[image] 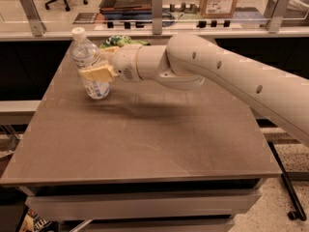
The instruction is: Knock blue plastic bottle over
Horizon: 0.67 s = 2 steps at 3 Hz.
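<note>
While the blue plastic bottle [89,57] leans left near the bench's [145,144] far-left corner, drive the gripper [95,67], its 2 fingers [99,74] seemingly apart astride it, leftward against its upper body.

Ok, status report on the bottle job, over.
Gripper against blue plastic bottle, mid-body. Bottle tilted, not yet down. Green item behind it, not blocking.
</note>
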Each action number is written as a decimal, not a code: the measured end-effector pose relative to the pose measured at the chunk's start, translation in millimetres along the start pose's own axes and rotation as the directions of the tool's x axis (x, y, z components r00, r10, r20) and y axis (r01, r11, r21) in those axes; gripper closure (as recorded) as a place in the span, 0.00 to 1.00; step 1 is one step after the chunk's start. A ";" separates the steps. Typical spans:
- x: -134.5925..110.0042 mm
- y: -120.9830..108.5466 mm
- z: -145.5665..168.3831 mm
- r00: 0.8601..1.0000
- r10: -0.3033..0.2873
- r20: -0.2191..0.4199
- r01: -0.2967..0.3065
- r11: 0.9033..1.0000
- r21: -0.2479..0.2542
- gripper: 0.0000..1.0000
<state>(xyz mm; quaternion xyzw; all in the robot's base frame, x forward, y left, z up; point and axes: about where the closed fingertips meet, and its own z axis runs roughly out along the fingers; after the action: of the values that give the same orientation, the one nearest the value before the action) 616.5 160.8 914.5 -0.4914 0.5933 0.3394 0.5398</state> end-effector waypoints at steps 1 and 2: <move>-1.1 1.5 1.4 1.000 -0.001 0.001 0.001 1.000 -0.003 1.00; -7.8 -1.1 -8.6 0.999 -0.003 -0.032 0.003 1.000 0.004 1.00</move>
<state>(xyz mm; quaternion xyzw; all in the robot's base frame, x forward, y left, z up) 614.4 154.1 923.9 -0.4966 0.6019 0.3293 0.5317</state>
